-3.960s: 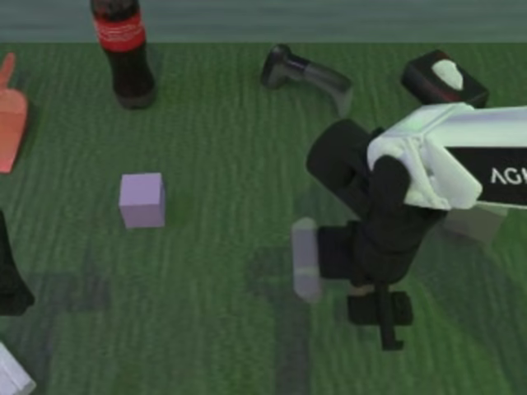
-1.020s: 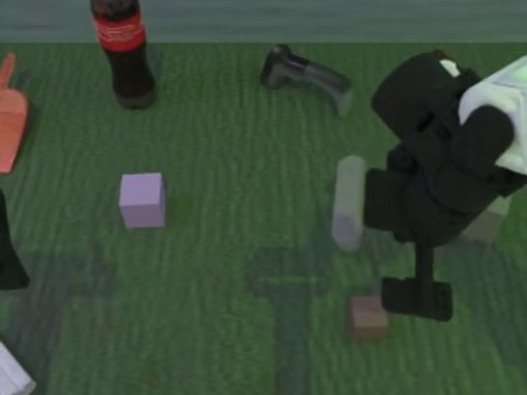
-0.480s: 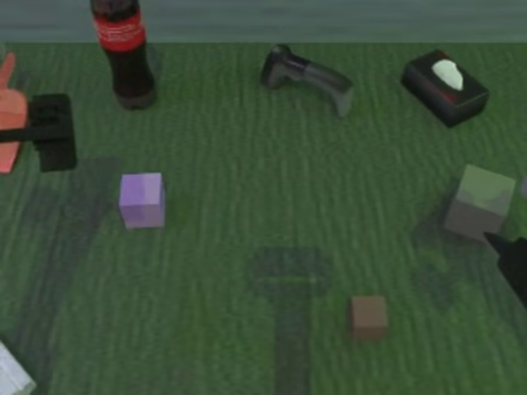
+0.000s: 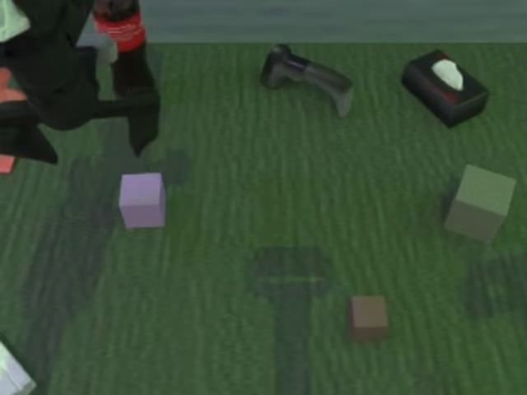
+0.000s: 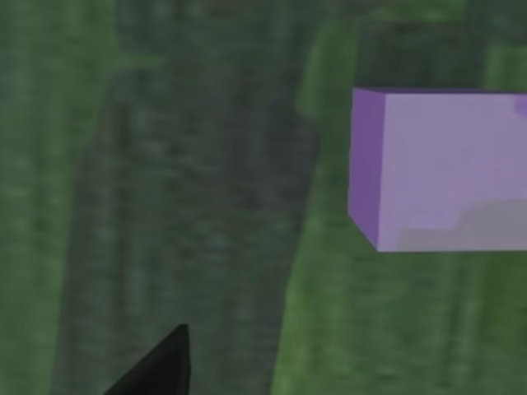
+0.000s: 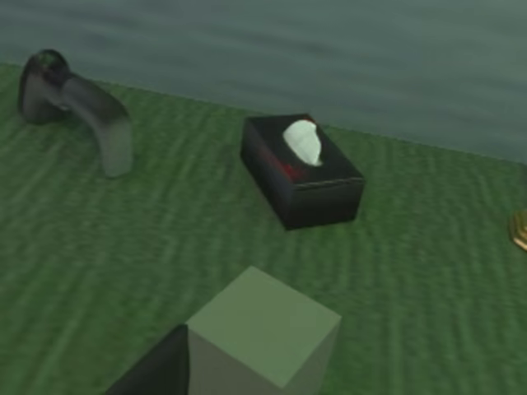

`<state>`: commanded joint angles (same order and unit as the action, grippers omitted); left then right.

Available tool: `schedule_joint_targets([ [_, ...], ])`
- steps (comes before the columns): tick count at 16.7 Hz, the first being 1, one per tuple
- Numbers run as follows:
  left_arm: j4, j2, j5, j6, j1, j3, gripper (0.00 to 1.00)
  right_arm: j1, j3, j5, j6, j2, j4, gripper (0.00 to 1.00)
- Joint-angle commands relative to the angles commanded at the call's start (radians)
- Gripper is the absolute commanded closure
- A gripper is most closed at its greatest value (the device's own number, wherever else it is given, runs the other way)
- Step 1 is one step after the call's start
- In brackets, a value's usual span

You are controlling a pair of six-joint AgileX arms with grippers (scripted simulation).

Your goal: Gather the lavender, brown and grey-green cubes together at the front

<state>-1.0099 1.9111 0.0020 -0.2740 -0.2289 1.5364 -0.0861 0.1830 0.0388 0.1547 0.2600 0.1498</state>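
My left pincer (image 4: 123, 123) hovered behind the lavender cube (image 4: 142, 199), on the worktop's left; whether spread or clenched, I couldn't tell. The cube looked rigid, probably light; I'd grip opposite flat faces.

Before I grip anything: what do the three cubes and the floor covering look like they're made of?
The lavender cube, brown cube and grey-green cube all look like plain matte solids, maybe painted wood or plastic: flat even colour, no shine, sharp edges. I cannot tell which. The carpet looks like ribbed dark green fabric, going by its fine parallel lines.
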Motion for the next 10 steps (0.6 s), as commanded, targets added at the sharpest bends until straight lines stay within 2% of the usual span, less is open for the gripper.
schedule_joint_targets([
  [5,-0.132,0.270,0.001,-0.040,-0.033,0.238,0.00,0.066,-0.156,-0.032,-0.129,-0.217,-0.127,0.00],
  [10,-0.156,0.316,0.001,-0.048,-0.040,0.286,0.00,0.076,-0.183,-0.039,-0.155,-0.260,-0.150,0.00],
])
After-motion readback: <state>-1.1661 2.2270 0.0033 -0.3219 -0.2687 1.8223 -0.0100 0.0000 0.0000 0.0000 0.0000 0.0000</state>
